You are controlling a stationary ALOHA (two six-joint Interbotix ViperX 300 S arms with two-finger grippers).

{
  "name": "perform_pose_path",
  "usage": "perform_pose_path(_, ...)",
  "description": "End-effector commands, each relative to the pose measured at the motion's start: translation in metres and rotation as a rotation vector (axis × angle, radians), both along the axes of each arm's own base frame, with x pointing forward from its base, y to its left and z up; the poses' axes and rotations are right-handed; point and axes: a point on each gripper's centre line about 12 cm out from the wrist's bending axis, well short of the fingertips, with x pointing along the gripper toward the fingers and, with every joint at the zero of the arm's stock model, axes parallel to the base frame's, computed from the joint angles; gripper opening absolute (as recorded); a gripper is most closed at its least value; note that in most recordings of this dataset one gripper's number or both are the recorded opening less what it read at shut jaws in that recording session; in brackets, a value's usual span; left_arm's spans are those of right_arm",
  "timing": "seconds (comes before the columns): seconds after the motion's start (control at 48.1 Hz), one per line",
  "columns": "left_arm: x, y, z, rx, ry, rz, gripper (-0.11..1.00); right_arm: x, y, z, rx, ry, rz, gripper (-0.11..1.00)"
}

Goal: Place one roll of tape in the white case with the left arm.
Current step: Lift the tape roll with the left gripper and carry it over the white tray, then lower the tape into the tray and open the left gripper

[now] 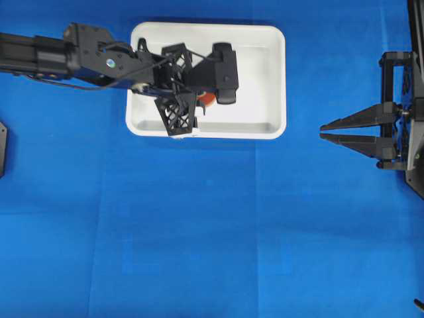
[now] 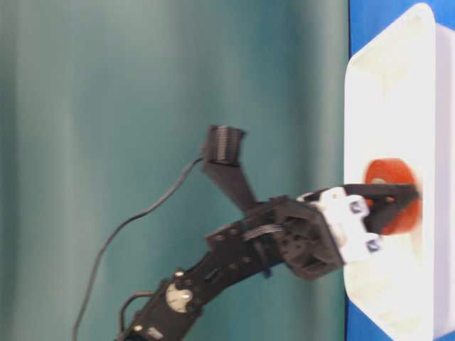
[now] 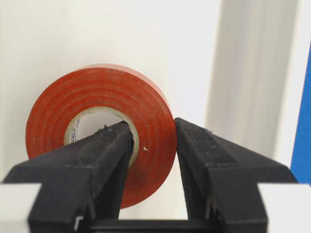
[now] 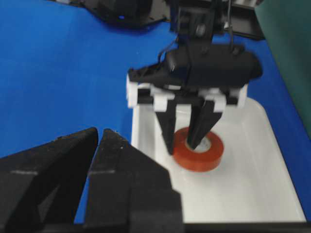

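The orange-red roll of tape [image 3: 53,107] is held tilted just above the floor of the white case [image 1: 265,79], left of the middle. My left gripper [image 3: 153,124] points down into the case and is shut on the roll's wall, one finger inside the pale core, the other against the outer side. From overhead the roll of tape [image 1: 207,99] shows only as a sliver beside the left gripper [image 1: 204,101] and its camera. In the right wrist view the roll of tape [image 4: 209,158] hangs from the left gripper above the floor of the white case [image 4: 243,194].
My right gripper [image 1: 321,131] hovers over blue cloth to the right of the case, its pointed fingers a narrow gap apart and holding nothing. The right gripper [image 4: 98,132] fills the near foreground. A teal backdrop stands behind the table.
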Motion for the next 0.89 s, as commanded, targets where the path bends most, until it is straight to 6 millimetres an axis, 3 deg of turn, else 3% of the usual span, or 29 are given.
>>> perform_pose_path(0.0,0.007,0.002,0.01,0.009,-0.048,-0.001,0.26,0.002,0.0,0.004,0.004,-0.013,-0.002,-0.11)
perform_pose_path(0.042,0.007,0.003,0.009,0.01,-0.054,0.0,0.33,0.002,0.0,0.005,0.004,-0.014,-0.002,-0.11)
perform_pose_path(0.187,0.009,0.003,0.012,0.013,-0.066,-0.001,0.76,0.002,0.0,0.004,0.004,-0.013,-0.002,-0.11)
perform_pose_path(0.229,0.009,0.003,0.015,0.014,-0.069,-0.001,0.83,0.002,0.0,0.004,0.004,-0.013,-0.002,-0.11)
perform_pose_path(0.333,0.007,0.003,0.031,0.019,-0.091,0.001,0.8,0.002,-0.001,0.004,0.004,-0.013,-0.004,-0.11)
perform_pose_path(0.666,-0.02,-0.015,0.112,0.047,-0.244,-0.025,0.76,0.002,0.0,0.004,0.004,-0.013,-0.002,-0.11)
perform_pose_path(0.874,-0.046,-0.038,0.136,0.046,-0.307,-0.064,0.76,0.002,0.0,0.005,0.004,-0.016,-0.002,-0.11)
